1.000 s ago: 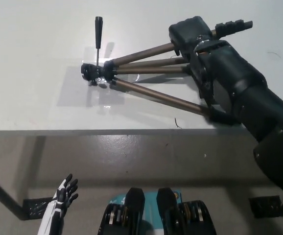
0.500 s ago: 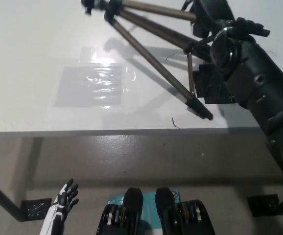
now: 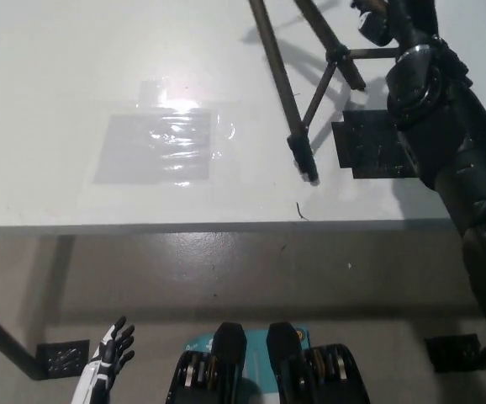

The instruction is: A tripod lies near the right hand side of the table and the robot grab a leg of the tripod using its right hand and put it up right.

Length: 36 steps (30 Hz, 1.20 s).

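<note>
The right hand [image 3: 386, 21] grips a leg of the tripod [image 3: 298, 93] at the table's [image 3: 75, 84] far right, tilting it upright. Next its feet must settle evenly. The left hand [image 3: 108, 358] hangs low, fingers spread.

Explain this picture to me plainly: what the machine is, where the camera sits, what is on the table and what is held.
The camera sits on a humanoid robot's head, looking steeply down. The black right arm reaches in from the right; its right hand is at the top edge, at the tripod, though the grip itself is hard to see. The tripod's legs slant down, one foot near the white table. A shiny clear patch lies on the table. The white left hand rests low, below the table's edge, fingers apart.
</note>
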Available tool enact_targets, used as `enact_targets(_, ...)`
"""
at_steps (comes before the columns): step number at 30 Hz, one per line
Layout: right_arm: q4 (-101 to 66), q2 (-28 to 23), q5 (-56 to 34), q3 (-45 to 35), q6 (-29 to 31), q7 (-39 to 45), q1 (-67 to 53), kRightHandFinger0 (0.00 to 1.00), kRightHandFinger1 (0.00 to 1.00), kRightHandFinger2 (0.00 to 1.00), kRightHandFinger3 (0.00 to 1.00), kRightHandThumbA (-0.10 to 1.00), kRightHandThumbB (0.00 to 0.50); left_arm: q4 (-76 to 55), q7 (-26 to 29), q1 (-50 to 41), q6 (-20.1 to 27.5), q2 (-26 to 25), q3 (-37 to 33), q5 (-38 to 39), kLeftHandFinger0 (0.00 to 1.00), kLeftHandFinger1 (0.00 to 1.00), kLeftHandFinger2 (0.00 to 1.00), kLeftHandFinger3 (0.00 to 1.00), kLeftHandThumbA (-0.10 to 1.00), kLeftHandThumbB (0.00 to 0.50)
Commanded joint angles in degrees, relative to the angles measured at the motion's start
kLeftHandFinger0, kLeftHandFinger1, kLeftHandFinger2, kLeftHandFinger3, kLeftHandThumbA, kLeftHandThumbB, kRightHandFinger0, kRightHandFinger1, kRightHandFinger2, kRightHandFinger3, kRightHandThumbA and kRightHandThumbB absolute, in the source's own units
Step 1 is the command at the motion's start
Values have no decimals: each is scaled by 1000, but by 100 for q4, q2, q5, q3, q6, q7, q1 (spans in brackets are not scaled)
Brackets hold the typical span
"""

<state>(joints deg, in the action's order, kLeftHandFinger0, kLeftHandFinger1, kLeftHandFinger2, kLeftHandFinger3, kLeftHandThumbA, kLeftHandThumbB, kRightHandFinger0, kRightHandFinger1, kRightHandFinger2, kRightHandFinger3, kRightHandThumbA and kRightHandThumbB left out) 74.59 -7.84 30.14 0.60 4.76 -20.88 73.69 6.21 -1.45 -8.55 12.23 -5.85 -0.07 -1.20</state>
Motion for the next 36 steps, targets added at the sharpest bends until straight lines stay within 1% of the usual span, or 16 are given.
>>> enact_targets(1, -145, 41, -1101, -773, 1090, -1358, 523, 0, 0, 398, 281, -100, 90, -97, -49, -103, 489, -35, -56, -79, 1000, 1000, 1000, 1000, 1000, 90)
enact_targets(3, -45, 106, -1242, -970, 1215, -1370, 442, 0, 0, 386, 282, -100, 85, -84, -21, -116, 529, -27, -43, -100, 1000, 1000, 1000, 1000, 1000, 101)
enact_targets(5, 55, 141, -1289, -1061, 1294, -1397, 418, 0, 0, 378, 367, -100, 92, -85, -15, -65, 502, -37, -27, -102, 1000, 1000, 1000, 1000, 1000, 110)
enact_targets(7, 133, 218, -1237, -1065, 1325, -1573, 327, 0, 0, 316, 364, -100, 93, -91, -46, -84, 500, -35, -24, -45, 1000, 1000, 1000, 1000, 1000, 98)
enact_targets(12, 234, 358, -1391, -1113, 1567, -1538, 76, 0, 0, 297, 368, -100, 92, -30, -5, -177, 601, -4, -52, -128, 1000, 1000, 1000, 1000, 1000, 85)
enact_targets(13, 250, 404, -1393, -1094, 1639, -1588, 2, 192, 18, 301, 370, -100, 101, -29, 11, -203, 662, 5, -52, -149, 1000, 1000, 1000, 1000, 1000, 72)
enact_targets(15, 293, 486, -1453, -1084, 1653, -1636, -82, 11, 0, 327, 408, -100, 129, -45, 31, -239, 657, 23, -45, -162, 1000, 1000, 1000, 1000, 1000, 88)
enact_targets(16, 310, 516, -1503, -1098, 1676, -1606, -112, 0, 0, 310, 420, -100, 130, -47, 32, -241, 656, 30, -39, -153, 1000, 1000, 1000, 1000, 1000, 85)
enact_targets(17, 327, 553, -1518, -1083, 1722, -1593, -173, 0, 0, 299, 371, -100, 120, -47, 30, -242, 661, 33, -34, -142, 1000, 1000, 1000, 1000, 1000, 74)
enact_targets(20, 411, 633, -1568, -1000, 1866, -1628, -316, 0, 0, 298, 19, -100, 110, -75, 7, -212, 616, 27, -11, -102, 1000, 1000, 1000, 1000, 1000, 70)
enact_targets(21, 440, 667, -1608, -998, 1851, -1577, -409, 0, 11, 359, 96, -100, 90, -46, -6, -200, 647, 36, -3, -54, 1000, 1000, 1000, 1000, 1000, 72)
enact_targets(23, 468, 713, -1734, -1048, 1846, -1481, -525, 0, 61, 440, 415, -100, 101, -19, -3, -166, 694, 35, -4, -68, 1000, 1000, 1000, 1000, 1000, 80)
enact_targets(25, 502, 758, -1732, -984, 1870, -1528, -626, 0, 77, 454, 531, -100, 109, -60, 3, -154, 632, 29, 15, -59, 1000, 1000, 1000, 1000, 1000, 97)
enact_targets(30, 517, 797, -1691, -785, 1969, -1669, -918, 0, 72, 435, 552, -100, 83, -66, -4, -104, 632, 19, 15, -68, 1000, 1000, 1000, 1000, 1000, 81)
enact_targets(33, 518, 794, -1723, -687, 2048, -1675, -1027, 0, 36, 400, 549, -100, 98, -44, 10, -69, 632, -11, 35, -92, 1000, 1000, 1000, 1000, 1000, 65)
enact_targets(36, 504, 756, -1787, -674, 2137, -1651, -1118, 0, 21, 397, 482, -100, 111, -50, -5, -50, 601, -12, 34, -74, 1000, 1000, 1000, 1000, 1000, 97)
